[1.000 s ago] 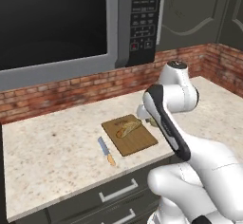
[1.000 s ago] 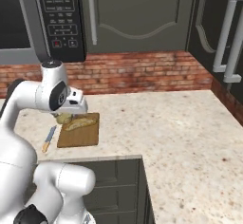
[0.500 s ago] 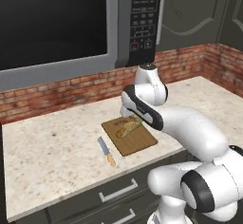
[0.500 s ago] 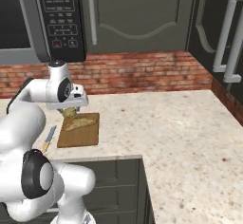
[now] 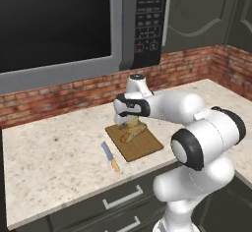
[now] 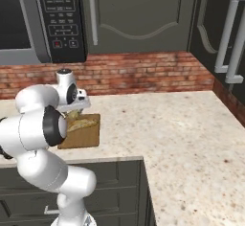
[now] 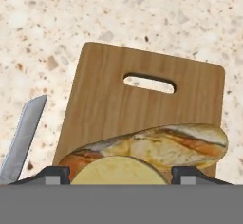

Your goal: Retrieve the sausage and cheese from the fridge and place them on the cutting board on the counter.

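My gripper (image 7: 121,176) is shut on the cheese (image 7: 118,169), a rounded yellowish lump between the two dark fingertips (image 7: 56,173). It hovers just above the back end of the brown cutting board (image 7: 142,99). A tan-orange bun-like roll (image 7: 166,144) lies across the board under the cheese. From the base, the gripper (image 5: 131,122) and cheese (image 5: 131,123) hang over the board's (image 5: 142,148) back end on the speckled counter (image 5: 59,152). From the other side the gripper (image 6: 75,113) stands over the board (image 6: 88,135). The sausage is that bun-like roll.
A blue-bladed knife (image 5: 110,157) with an orange handle lies left of the board, also the knife (image 7: 23,137) beside it. A microwave (image 5: 74,24) hangs above a brick backsplash (image 6: 143,72). Tall dark doors with silver handles (image 6: 229,38) stand at the far right.
The arm has folded and the hand has swung left and down, from beside the board's right edge to over its back end. The grip on the cheese is unchanged.
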You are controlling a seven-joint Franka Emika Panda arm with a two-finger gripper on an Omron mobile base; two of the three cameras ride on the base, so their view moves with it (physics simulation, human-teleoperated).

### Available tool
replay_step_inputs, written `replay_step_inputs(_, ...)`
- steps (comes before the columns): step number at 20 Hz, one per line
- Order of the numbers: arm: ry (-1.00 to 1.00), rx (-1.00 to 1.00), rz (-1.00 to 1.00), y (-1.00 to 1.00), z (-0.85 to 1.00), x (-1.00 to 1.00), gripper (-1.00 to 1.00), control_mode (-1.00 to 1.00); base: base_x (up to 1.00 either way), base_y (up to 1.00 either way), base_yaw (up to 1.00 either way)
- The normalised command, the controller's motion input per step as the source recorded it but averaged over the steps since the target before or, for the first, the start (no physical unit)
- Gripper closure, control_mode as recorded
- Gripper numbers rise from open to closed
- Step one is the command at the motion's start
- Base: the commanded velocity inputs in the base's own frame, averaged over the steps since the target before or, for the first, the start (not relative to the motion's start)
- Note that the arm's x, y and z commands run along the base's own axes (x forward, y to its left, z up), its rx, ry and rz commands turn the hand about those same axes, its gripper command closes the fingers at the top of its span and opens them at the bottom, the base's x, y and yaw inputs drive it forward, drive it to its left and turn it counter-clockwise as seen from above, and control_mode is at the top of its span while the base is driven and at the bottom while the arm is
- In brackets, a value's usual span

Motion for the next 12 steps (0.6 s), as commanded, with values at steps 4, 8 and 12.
replay_step_inputs(4,0.02,0.0,0.01,0.09,-0.43,0.06,1.0,-1.0,0.0,0.0,0.0)
replay_step_inputs(8,-0.04,-0.06,0.0,0.23,-0.31,0.23,1.0,-1.0,0.0,0.0,0.0)
replay_step_inputs(12,-0.01,-0.05,0.0,0.43,-0.25,0.41,1.0,-1.0,0.0,0.0,0.0)
